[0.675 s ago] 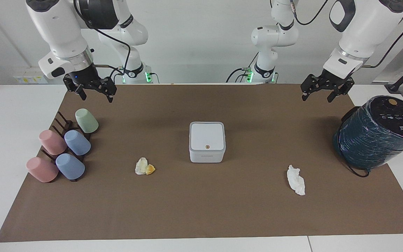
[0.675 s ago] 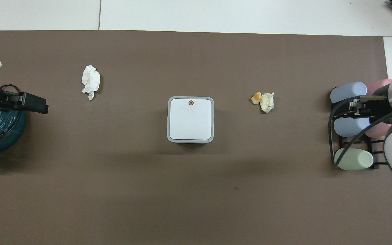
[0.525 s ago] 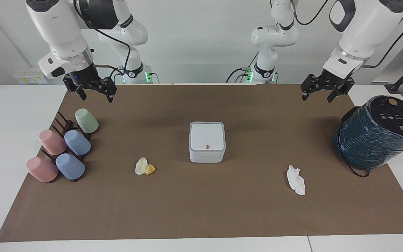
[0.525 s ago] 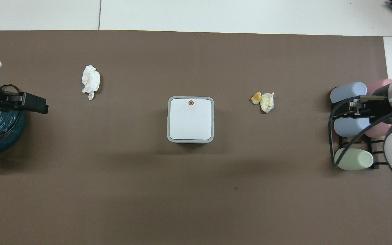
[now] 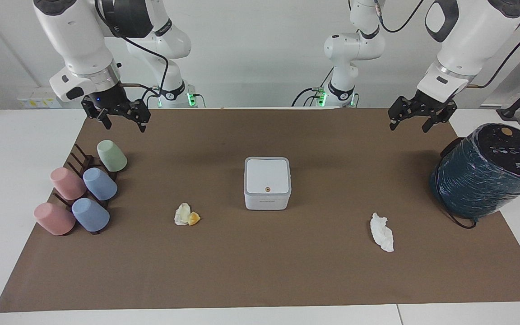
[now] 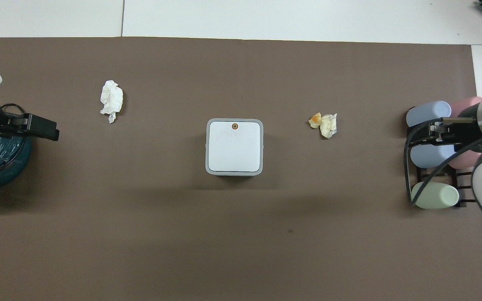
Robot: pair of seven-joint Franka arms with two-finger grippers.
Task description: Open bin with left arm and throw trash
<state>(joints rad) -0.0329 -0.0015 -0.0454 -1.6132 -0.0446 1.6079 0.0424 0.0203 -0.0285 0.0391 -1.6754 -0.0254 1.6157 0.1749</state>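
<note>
Nothing on the table has shifted in the last moment; the left gripper (image 5: pixel 415 120) has stayed still, fingers apart and empty, over the mat (image 5: pixel 260 271) near the wrapped cylinder (image 5: pixel 485 171). The bin (image 5: pixel 267 183), lid shut, sits mid-mat, well apart from both arms, its orange button (image 5: pixel 267 189) on the edge farther from the robots. One tissue wad (image 5: pixel 382 232) lies toward the left arm's end, another with a peel scrap (image 5: pixel 187 215) toward the right arm's. The right gripper (image 5: pixel 115 113), fingers spread, waits above the cup rack (image 5: pixel 81 192). No obstacle stands between left gripper and bin.
</note>
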